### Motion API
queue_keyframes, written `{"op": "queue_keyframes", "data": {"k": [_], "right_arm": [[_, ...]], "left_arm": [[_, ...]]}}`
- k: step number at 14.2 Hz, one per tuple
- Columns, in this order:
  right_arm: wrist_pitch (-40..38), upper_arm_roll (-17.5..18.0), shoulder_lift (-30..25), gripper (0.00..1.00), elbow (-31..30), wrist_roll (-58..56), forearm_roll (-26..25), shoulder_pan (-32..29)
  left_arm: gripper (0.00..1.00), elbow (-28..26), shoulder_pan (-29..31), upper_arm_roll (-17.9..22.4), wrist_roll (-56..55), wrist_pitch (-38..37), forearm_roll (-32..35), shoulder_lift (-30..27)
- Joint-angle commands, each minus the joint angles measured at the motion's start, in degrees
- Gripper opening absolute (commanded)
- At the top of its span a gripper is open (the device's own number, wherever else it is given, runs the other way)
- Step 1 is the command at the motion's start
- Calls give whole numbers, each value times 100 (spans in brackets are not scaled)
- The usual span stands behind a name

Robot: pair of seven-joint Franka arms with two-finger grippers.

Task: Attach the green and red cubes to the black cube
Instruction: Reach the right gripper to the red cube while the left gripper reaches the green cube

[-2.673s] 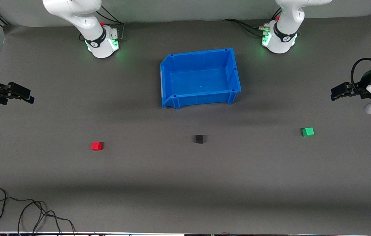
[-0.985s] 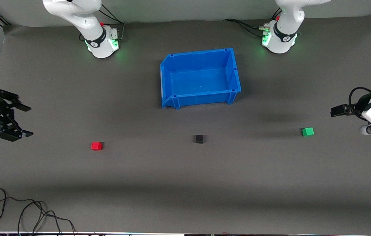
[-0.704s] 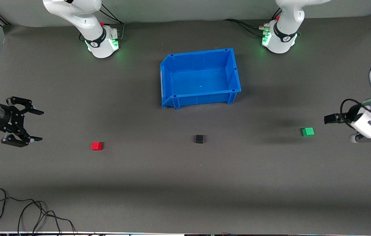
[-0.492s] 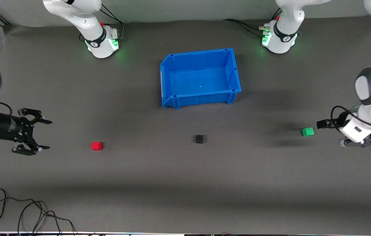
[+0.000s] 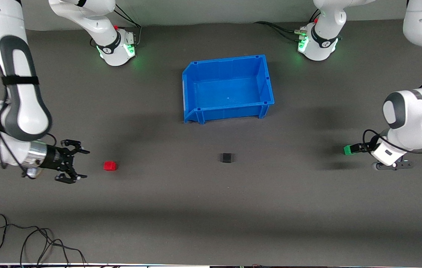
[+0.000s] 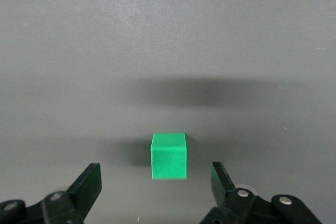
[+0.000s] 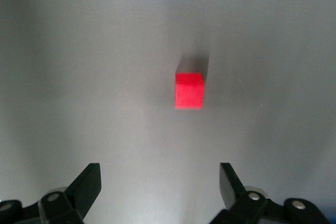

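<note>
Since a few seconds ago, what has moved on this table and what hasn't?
Both arms swung in from the table's ends. The left gripper is now above the green cube, fingers open, not gripping. The right gripper has come close to the red cube, open. The cubes, including the black cube, and the blue bin stayed put.

Both arms are swinging in from the ends of the tabletop toward the green and red cubes. The right gripper point(image 5: 78, 165), earlier well apart from the red cube point(image 5: 110, 165), is now sitting near it, jaws spread, on the side away from the black cube. The left gripper point(image 5: 356, 149) is now reaching for the green cube point(image 5: 348, 150), its open fingers point(image 6: 86, 182) still above it.
</note>
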Motion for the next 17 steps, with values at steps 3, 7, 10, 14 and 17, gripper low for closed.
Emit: {"op": "queue_keyframes", "data": {"k": [3,7,10,14,17], "right_arm": [[726,-18,301,100,-533,-681,506,137],[866,-18,688,100,-524,-1121,814,111],[1050,-18,820,100,-506,-1209,823,85],[1104,-18,935,100,-497,-1333,955,84],[1095,-18,944,84,-480,-1333,955,76]], "left_arm": [[88,-112,-130,-29,-451,430,-36,258],[77,-112,-113,-29,-434,658,-36,451],[75,-120,-78,-29,-390,667,-27,452],[64,-234,-60,-29,-381,650,-27,373],[60,-296,-51,-29,-381,641,-27,329]]}}
